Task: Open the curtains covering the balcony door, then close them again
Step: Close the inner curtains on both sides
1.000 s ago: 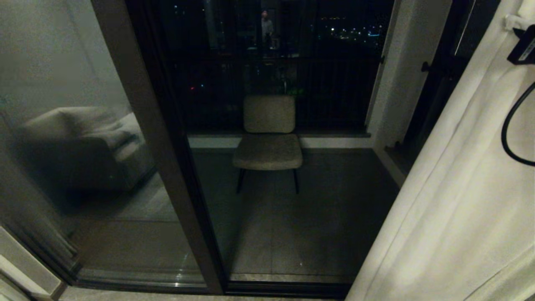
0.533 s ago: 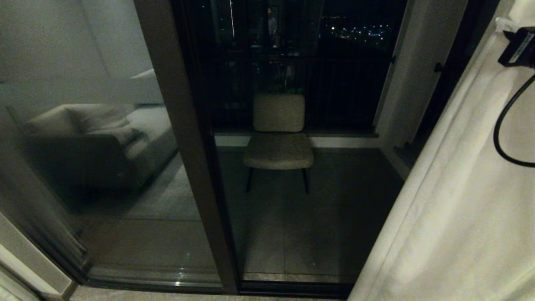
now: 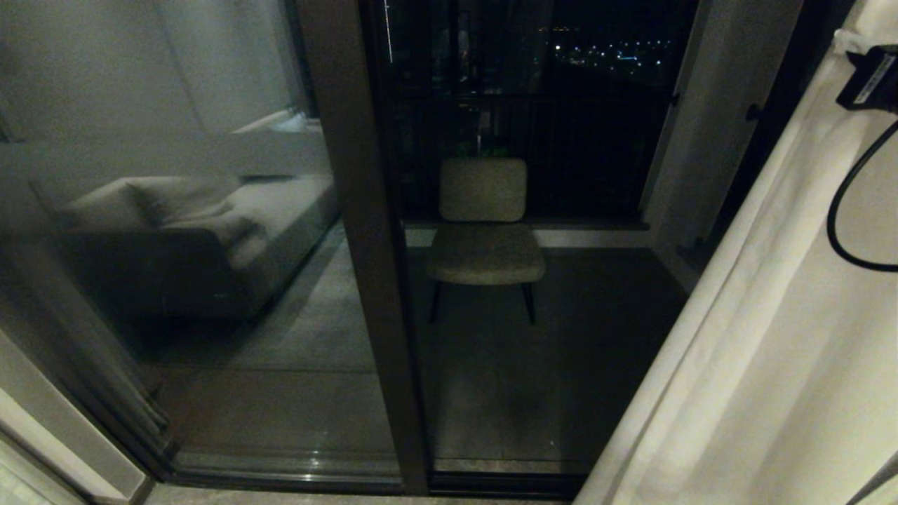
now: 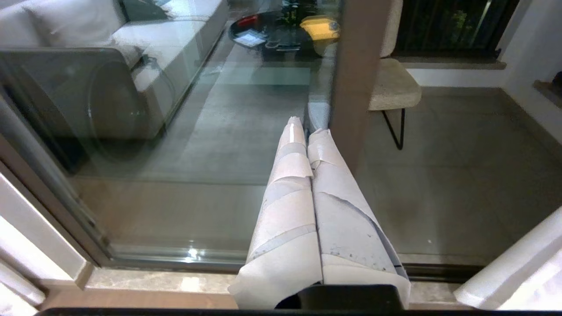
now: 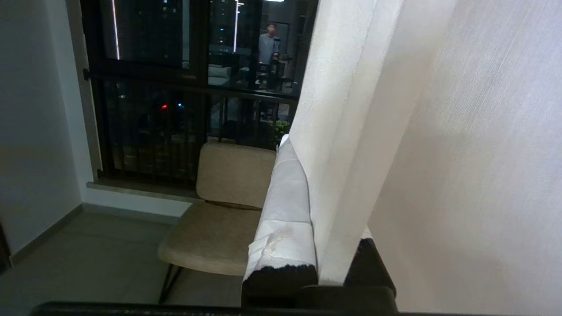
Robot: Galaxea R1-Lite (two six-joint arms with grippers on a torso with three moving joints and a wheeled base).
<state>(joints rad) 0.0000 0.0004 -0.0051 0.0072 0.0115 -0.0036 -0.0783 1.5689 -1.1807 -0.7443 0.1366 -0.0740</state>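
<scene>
Facing the balcony door (image 3: 365,280), we clamp our right gripper (image 5: 316,193) on the curtain (image 3: 772,351); left gripper (image 4: 307,136) clenched, empty; chair (image 3: 484,238) beyond.

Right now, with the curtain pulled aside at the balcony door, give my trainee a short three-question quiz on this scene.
1. True or false: the right gripper's fingers are shut on a fold of the cream-white pleated fabric curtain.
2. What stands beyond the dark-framed glass balcony door? A) beige padded chair B) bicycle C) ladder
3. Fill in: the left gripper's tape-wrapped fingers hold ____.

Key: 1 true; 2 A; 3 nothing.
</scene>
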